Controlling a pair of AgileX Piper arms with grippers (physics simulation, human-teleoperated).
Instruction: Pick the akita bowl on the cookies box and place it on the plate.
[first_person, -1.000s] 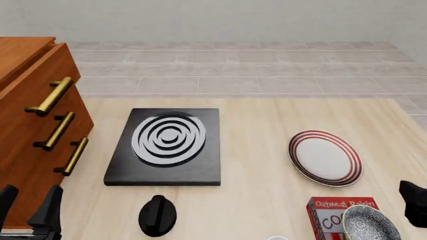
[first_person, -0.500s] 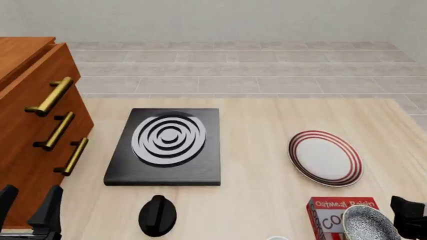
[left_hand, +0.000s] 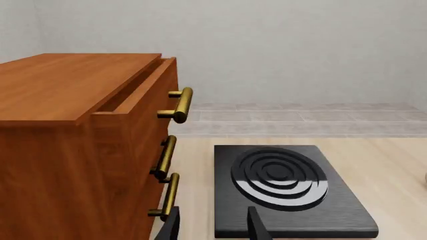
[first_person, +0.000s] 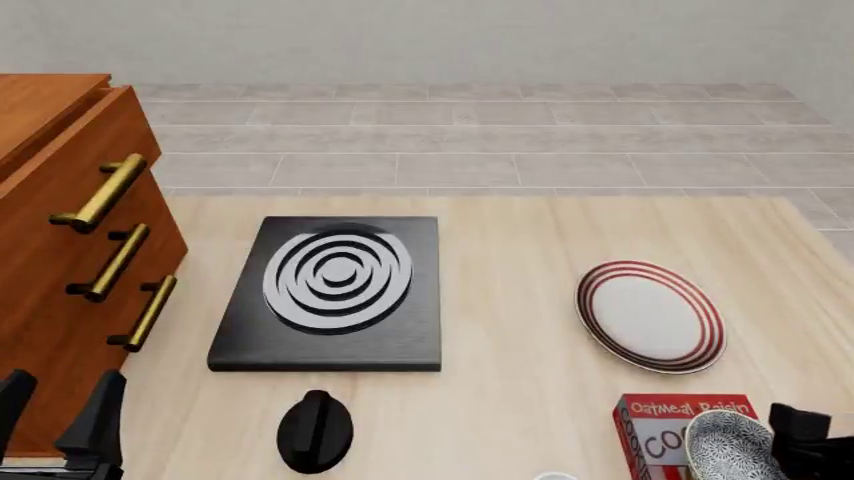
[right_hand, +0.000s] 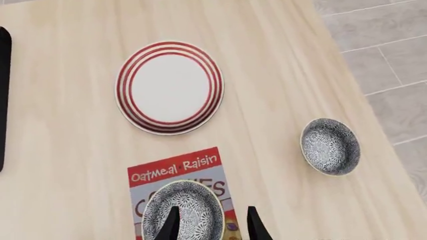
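Sitting on the cookies box (right_hand: 180, 192), the akita bowl (right_hand: 182, 211) looks stiff, light, slippery; the spread right gripper (right_hand: 211, 223) probably should pinch its rim.

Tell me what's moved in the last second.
The right gripper has come in from the table's right edge to the bowl on the box, fingers open astride its rim, nothing held. Bowl, box, plate and left gripper are unmoved.
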